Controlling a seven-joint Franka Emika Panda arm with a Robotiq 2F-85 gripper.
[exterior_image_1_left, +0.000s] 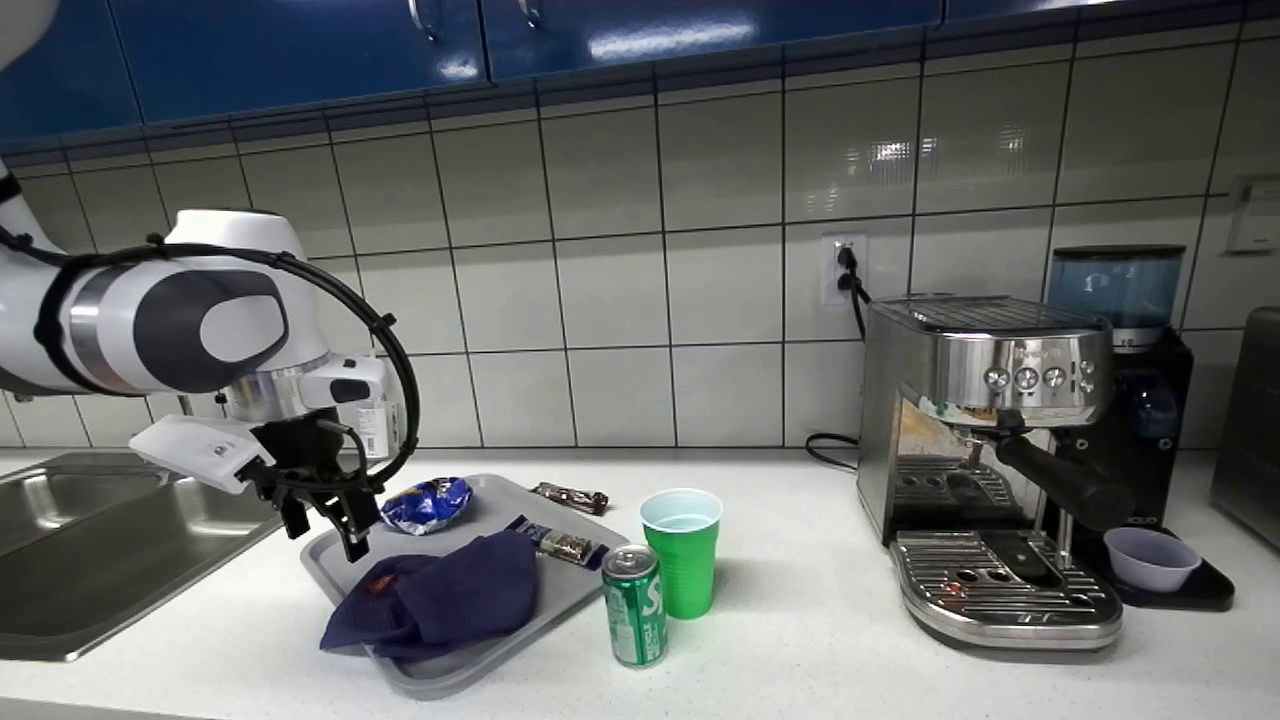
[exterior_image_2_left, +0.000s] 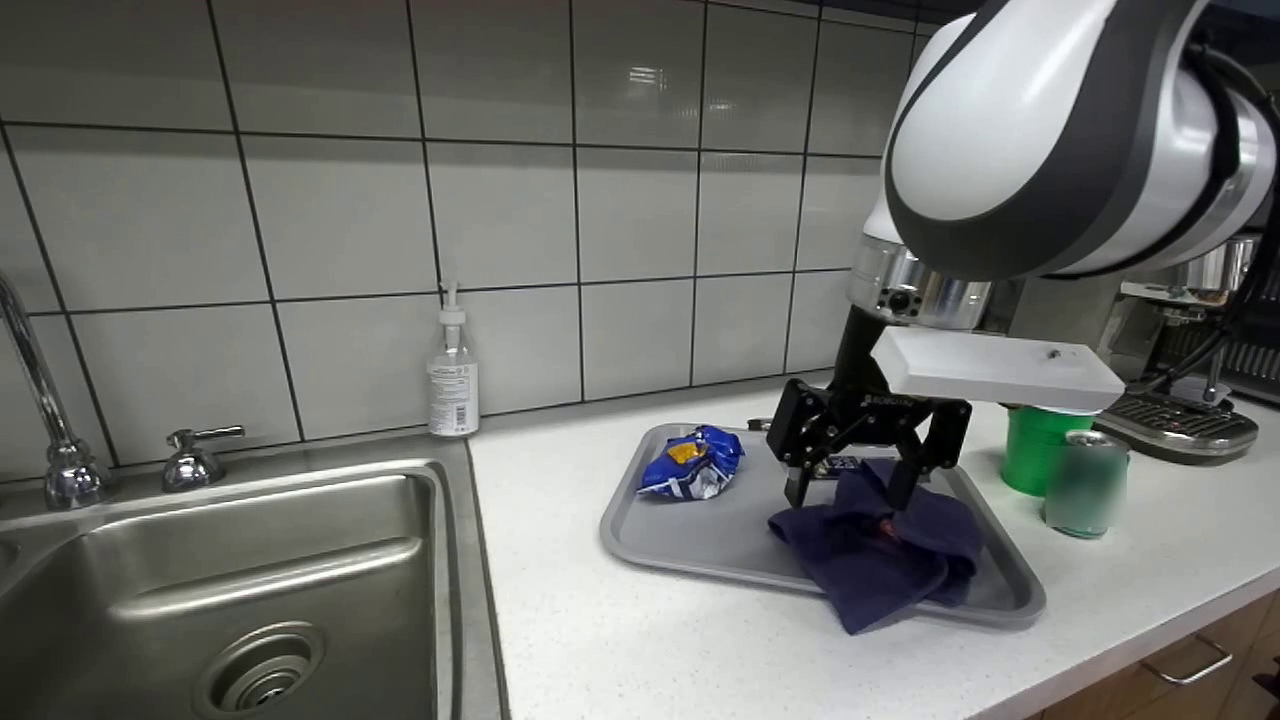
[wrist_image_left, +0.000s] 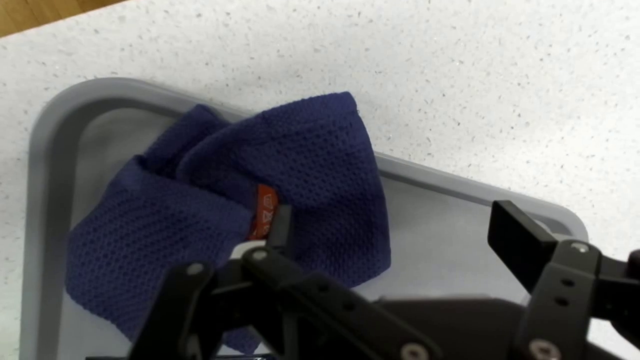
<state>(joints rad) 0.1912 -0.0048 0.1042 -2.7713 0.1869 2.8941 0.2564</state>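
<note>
Our gripper (exterior_image_2_left: 850, 495) stands wide, empty | dark-blue cloth (exterior_image_2_left: 880, 570) overlaps an edge of the tray (exterior_image_2_left: 700, 535), near a corner | closing off-centre, we might pinch one loose fold and drop it.

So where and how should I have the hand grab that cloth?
I'd pinch the cloth by the bunched fold beside its red tag, coming down from above with the open hand. It lies crumpled, and that fold seems to stand higher than the rest, so it should give loose fabric to close on. The end draped over the tray rim looks flatter, probably harder to catch.
</note>
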